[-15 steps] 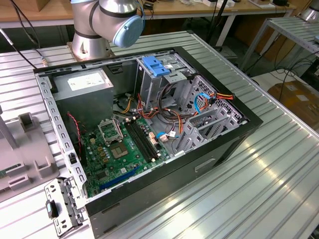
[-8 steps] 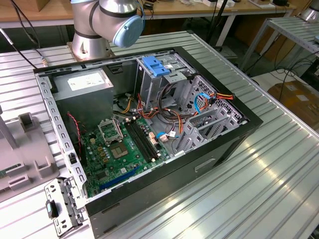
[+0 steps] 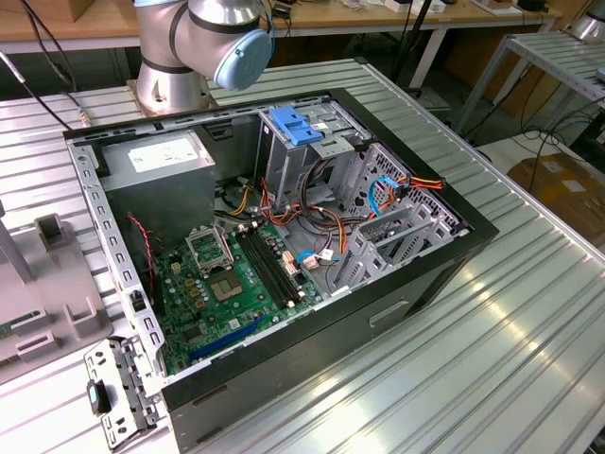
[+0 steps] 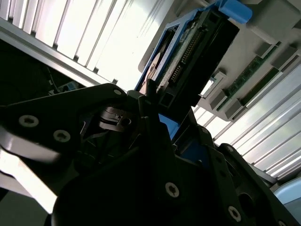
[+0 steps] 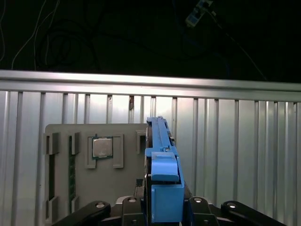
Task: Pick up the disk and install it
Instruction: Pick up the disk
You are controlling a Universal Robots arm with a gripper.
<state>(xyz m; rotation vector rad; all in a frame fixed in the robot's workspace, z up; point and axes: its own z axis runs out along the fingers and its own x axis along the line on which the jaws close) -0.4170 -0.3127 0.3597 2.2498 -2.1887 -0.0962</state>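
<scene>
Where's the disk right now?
In the first wrist view, the disk is held edge-on in the hand, above the grey tray on the ribbed metal table.

— What sits inside the computer case point(image 3: 312, 355)?
— The motherboard point(image 3: 232, 284) on its floor, the power supply point(image 3: 161, 175) and drive cage point(image 3: 279, 161) at its far end.
— And outside?
— The arm base point(image 3: 170, 90) behind it; a tray point(image 3: 38, 293) at the exterior view's left, the disk point(image 5: 159, 136) over that.
</scene>
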